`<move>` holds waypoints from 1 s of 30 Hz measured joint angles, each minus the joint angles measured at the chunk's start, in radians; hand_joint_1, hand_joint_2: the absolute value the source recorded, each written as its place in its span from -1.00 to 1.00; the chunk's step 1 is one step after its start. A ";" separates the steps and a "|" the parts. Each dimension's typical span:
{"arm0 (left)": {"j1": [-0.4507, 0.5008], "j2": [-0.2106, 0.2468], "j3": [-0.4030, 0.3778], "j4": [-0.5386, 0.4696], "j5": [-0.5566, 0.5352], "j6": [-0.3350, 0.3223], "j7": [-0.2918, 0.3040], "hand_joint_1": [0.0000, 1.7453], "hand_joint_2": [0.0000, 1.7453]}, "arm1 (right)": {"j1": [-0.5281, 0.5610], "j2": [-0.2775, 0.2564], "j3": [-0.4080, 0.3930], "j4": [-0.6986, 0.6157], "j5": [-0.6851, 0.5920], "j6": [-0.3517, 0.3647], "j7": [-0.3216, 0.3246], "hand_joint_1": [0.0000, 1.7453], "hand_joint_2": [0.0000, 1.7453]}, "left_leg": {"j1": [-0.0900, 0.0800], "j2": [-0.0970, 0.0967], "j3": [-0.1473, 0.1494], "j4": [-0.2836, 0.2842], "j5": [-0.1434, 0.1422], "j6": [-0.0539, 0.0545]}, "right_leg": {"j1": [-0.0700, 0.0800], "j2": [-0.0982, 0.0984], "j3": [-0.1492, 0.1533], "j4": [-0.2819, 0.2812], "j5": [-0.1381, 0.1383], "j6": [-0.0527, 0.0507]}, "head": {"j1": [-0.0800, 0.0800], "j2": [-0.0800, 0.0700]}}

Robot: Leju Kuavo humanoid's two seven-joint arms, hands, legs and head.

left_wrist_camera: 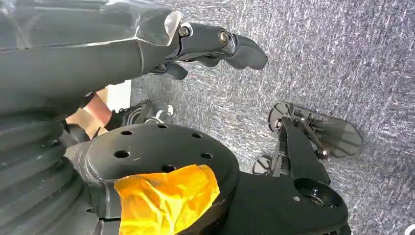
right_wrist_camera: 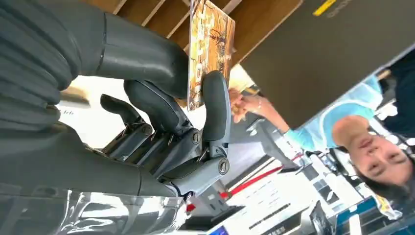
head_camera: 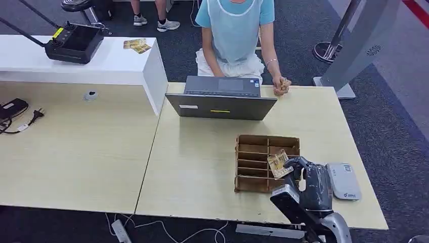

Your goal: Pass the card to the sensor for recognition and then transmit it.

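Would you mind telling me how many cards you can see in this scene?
3, perhaps more: one card pinched in the right hand over the cardboard tray, and what looks like two overlapping cards on the white counter. The tray's slots may hide others.

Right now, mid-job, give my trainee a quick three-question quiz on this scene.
1. True or false: the right hand holds the card.
2. The white sensor lies where from the cardboard organizer? A) on the robot's left B) on the robot's right C) inside it
3. What stands between the organizer and the person?

Key: 1 true; 2 B; 3 the laptop.
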State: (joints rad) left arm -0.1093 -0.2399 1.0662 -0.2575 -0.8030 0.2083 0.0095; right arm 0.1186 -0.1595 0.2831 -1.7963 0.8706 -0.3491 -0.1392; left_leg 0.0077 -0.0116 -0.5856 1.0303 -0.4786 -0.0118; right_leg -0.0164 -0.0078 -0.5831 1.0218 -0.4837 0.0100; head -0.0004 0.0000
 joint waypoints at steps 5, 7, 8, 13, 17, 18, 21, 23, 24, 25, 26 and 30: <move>0.003 0.000 0.002 0.000 0.018 0.000 -0.018 -1.00 1.00 | -0.010 0.004 -0.016 -0.013 -0.054 0.030 -0.024 1.00 1.00 | 0.000 0.000 0.000 0.000 0.000 0.000 | 0.000 0.000 0.000 0.000 0.000 0.000 | 0.000 0.000; 0.004 -0.002 0.003 0.000 0.018 0.000 -0.026 -1.00 1.00 | -0.020 0.004 -0.025 -0.018 -0.067 0.040 -0.025 1.00 1.00 | 0.000 0.000 0.000 0.000 0.000 0.000 | 0.000 0.000 0.000 0.000 0.000 0.000 | 0.000 0.000; 0.004 -0.002 0.003 0.000 0.018 0.000 -0.029 -1.00 1.00 | -0.026 0.004 -0.027 -0.020 -0.071 0.045 -0.026 1.00 1.00 | 0.000 0.000 0.000 0.000 0.000 0.000 | 0.000 0.000 0.000 0.000 0.000 0.000 | 0.000 0.000; 0.007 -0.010 0.003 0.000 0.019 -0.010 -0.042 -1.00 -1.00 | -0.060 0.002 -0.046 -0.022 -0.083 0.085 -0.017 1.00 1.00 | 0.000 0.000 0.000 0.000 0.000 0.000 | 0.000 0.000 0.000 0.000 0.000 0.000 | 0.000 0.000; 0.010 -0.021 0.008 0.001 0.036 -0.014 -0.053 -1.00 -1.00 | -0.088 -0.009 -0.064 -0.023 -0.102 0.110 -0.008 1.00 1.00 | 0.000 0.000 0.000 0.000 0.000 0.000 | 0.000 0.000 0.000 0.000 0.000 0.000 | 0.000 0.000; 0.012 -0.023 0.008 0.002 0.034 -0.013 -0.055 -1.00 -1.00 | -0.093 -0.012 -0.069 -0.023 -0.114 0.121 -0.007 1.00 1.00 | 0.000 0.000 0.000 0.000 0.000 0.000 | 0.000 0.000 0.000 0.000 0.000 0.000 | 0.000 0.000; 0.014 -0.024 0.008 0.002 0.022 -0.011 -0.056 -1.00 -1.00 | -0.110 -0.019 -0.077 -0.023 -0.143 0.144 -0.007 1.00 1.00 | 0.000 0.000 0.000 0.000 0.000 0.000 | 0.000 0.000 0.000 0.000 0.000 0.000 | 0.000 0.000; 0.014 -0.024 0.008 0.003 0.014 -0.011 -0.056 -1.00 -1.00 | -0.130 -0.024 -0.082 -0.022 -0.166 0.164 -0.004 1.00 1.00 | 0.000 0.000 0.000 0.000 0.000 0.000 | 0.000 0.001 0.000 0.000 0.000 0.000 | 0.000 0.000; 0.014 -0.024 0.008 0.004 0.010 -0.011 -0.056 -1.00 -1.00 | -0.147 -0.026 -0.085 -0.019 -0.181 0.176 -0.003 1.00 1.00 | 0.000 0.001 0.000 0.000 0.000 0.000 | 0.000 0.001 0.000 0.000 0.000 0.000 | -0.001 0.000; 0.014 -0.024 0.008 0.004 0.007 -0.011 -0.054 -1.00 -1.00 | -0.163 -0.028 -0.090 -0.018 -0.192 0.184 -0.001 1.00 1.00 | 0.000 0.001 0.000 0.000 0.000 0.000 | 0.000 0.002 0.000 0.000 0.000 0.000 | 0.000 0.000; 0.014 -0.024 0.008 0.004 0.000 -0.011 -0.050 -1.00 -1.00 | -0.178 -0.031 -0.095 -0.015 -0.207 0.196 0.001 1.00 1.00 | 0.001 0.001 0.000 0.000 0.000 0.000 | 0.000 0.001 0.000 0.000 0.000 0.000 | 0.000 0.000; 0.014 -0.024 0.008 0.005 -0.018 -0.015 -0.041 -1.00 -1.00 | -0.256 -0.043 -0.102 0.008 -0.262 0.244 0.016 1.00 1.00 | 0.000 0.001 0.000 0.000 0.001 -0.001 | 0.000 0.001 0.000 0.000 0.001 0.000 | 0.000 0.000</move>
State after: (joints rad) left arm -0.0950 -0.2636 1.0742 -0.2529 -0.8206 0.1930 -0.0317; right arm -0.1374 -0.2022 0.1808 -1.7883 0.6088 -0.1052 -0.1228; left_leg 0.0082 -0.0105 -0.5855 1.0306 -0.4776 -0.0125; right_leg -0.0161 -0.0064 -0.5834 1.0220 -0.4829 0.0096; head -0.0004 0.0000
